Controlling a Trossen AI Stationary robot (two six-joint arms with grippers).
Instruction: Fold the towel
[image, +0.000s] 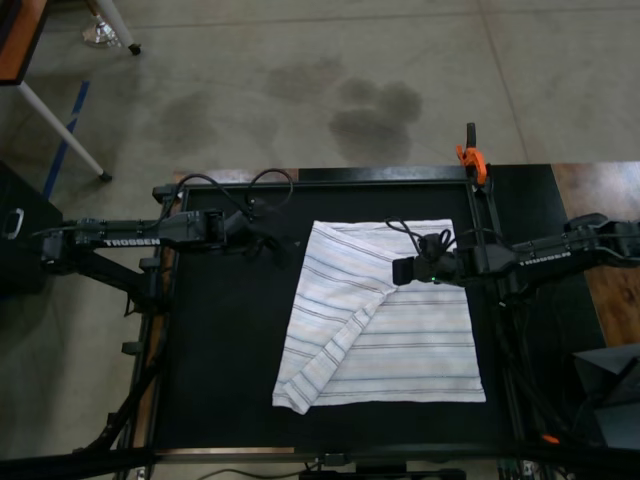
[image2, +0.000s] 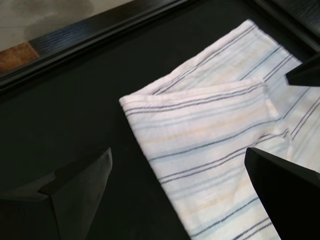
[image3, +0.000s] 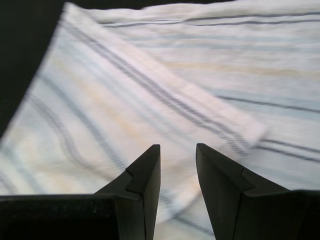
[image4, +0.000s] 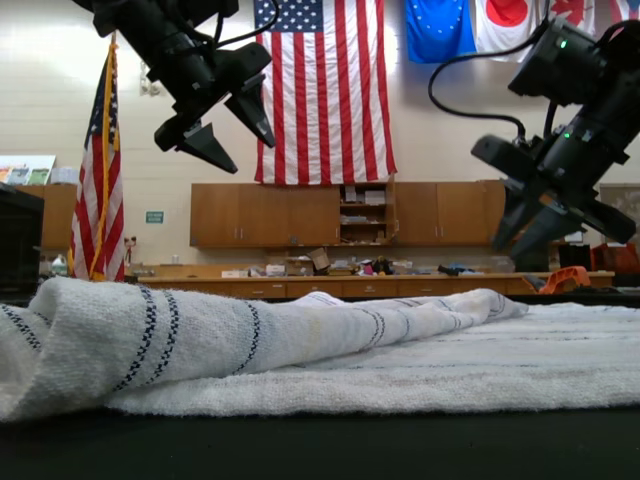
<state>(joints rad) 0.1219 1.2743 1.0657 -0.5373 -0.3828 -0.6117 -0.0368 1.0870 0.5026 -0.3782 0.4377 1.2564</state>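
Note:
The towel (image: 400, 340), white with thin dark and pale stripes, lies flat on the black mat (image: 220, 350). Its left side in the top view is folded over diagonally, forming a thick roll (image4: 150, 340) in the exterior view. My left gripper (image: 275, 242) hovers off the towel's far left corner, fingers (image2: 80, 185) spread wide and empty, also seen high at the exterior view's left (image4: 215, 125). My right gripper (image: 397, 271) hangs above the towel by the folded flap's tip (image3: 245, 132). Its fingers (image3: 147, 170) stand a narrow gap apart with nothing between them.
An orange clamp (image: 472, 158) grips the black frame at the far right corner. Cables (image: 230, 185) loop behind the left arm. A wooden surface (image: 600, 200) borders the mat on the top view's right, and concrete floor lies beyond the far edge.

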